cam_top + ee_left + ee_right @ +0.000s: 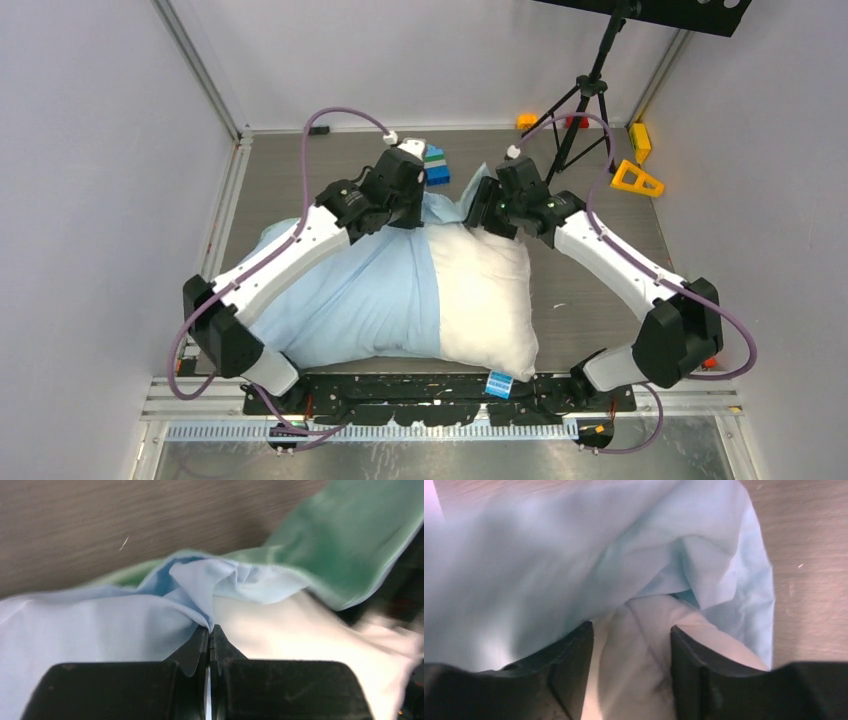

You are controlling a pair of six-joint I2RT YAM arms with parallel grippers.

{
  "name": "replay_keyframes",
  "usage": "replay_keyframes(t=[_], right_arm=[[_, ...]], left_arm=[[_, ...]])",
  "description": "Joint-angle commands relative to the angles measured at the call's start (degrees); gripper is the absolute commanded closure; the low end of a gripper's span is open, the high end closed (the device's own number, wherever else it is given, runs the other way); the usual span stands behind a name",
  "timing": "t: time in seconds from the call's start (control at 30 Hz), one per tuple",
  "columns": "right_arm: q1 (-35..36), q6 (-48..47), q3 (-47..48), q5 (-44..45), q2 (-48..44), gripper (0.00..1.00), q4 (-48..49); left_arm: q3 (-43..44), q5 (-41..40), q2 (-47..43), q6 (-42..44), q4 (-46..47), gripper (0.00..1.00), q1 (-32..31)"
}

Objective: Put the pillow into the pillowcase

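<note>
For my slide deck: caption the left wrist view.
Left gripper shut on the limp light-blue cloth pillowcase, mint-green face showing, plump white fabric pillow beside the pinch.

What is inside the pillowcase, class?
Part of the pillow is inside the pillowcase; its white right portion sticks out uncovered. How far the covered end reaches is hidden by the blue cloth.

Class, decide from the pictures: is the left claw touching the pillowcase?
Touching. The left wrist view shows the left claw shut tight on a fold of the light-blue pillowcase, with the cloth bunching up from between its tips.
</note>
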Motion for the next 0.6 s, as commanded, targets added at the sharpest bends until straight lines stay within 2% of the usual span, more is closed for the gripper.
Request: replay_keyframes(t=[0.0, 0.1, 0.27, 0.43, 0.57], right_arm=[[-2.1, -3.5, 6.5, 0.7, -4.5, 0.28, -1.9], [-6.8, -4.9, 7.4, 0.7, -8.4, 0.2, -5.5], [-8.7, -7.6, 7.7, -0.3, -12.8, 0.2, -11.5], [-4.0, -7.2, -1.2, 3.4, -19.0, 0.17, -12.6], [-3.1, -3.6, -11.3, -0.9, -21.7, 0.16, -8.1]], left_arm=[[-5.9, 7.6, 1.0, -4.9, 12.7, 1.0, 9.1], [-7.1, 10.1, 2.2, -4.7, 15.9, 1.0, 11.9], [1.9, 17.6, 8.4, -2.8, 17.1, 1.0, 13.2], [12.1, 22.6, 14.9, -2.5, 17.3, 1.0, 13.2], [17.2, 25.3, 18.8, -3.5, 16.2, 1.0, 12.1]])
